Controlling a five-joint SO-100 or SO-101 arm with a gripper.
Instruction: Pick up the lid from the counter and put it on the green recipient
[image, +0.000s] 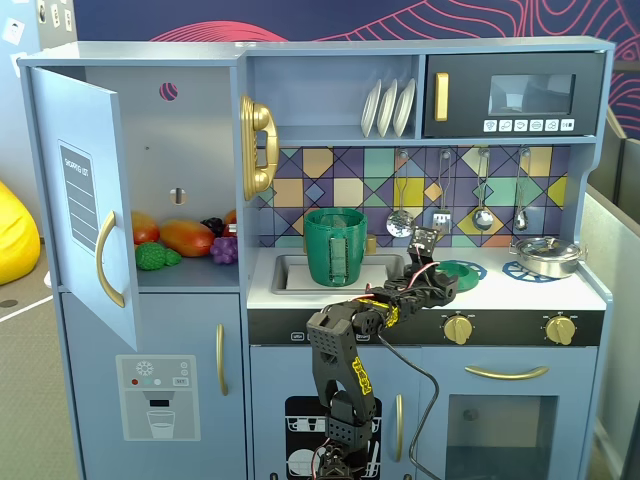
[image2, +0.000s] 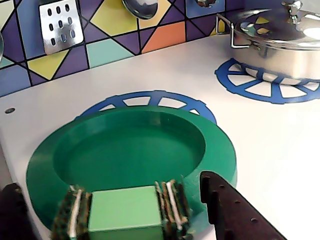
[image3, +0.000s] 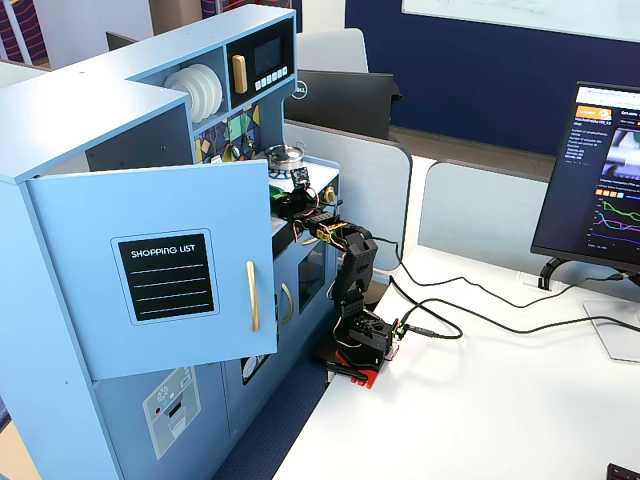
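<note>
You are working at a toy kitchen whose white bench (image: 500, 293) runs under a tiled wall of coloured diamonds, with an office desk and monitor behind the arm in a fixed view. The lid (image2: 131, 152) lies flat near the middle of the bench's right half, covering most of the nearer blue burner print (image2: 150, 99), hollow side up. The silver pan (image: 545, 256) sits well apart at the far right corner on its own print.

The claw (image: 438, 282) is down at the lid's front edge. In the wrist view one black finger (image2: 235, 210) rests just outside the rim on the right, while a pale green block (image2: 125, 215) sits at the near rim between the claw parts. You cannot tell from these pictures whether the jaws have closed on the rim or merely straddle it.

The relation your next move turns on: the green recipient (image: 336, 245) stands upright in the sink at the bench's left end, so the carry should run leftward along the bench, and you will likely need to clear its tall open mouth.
</note>
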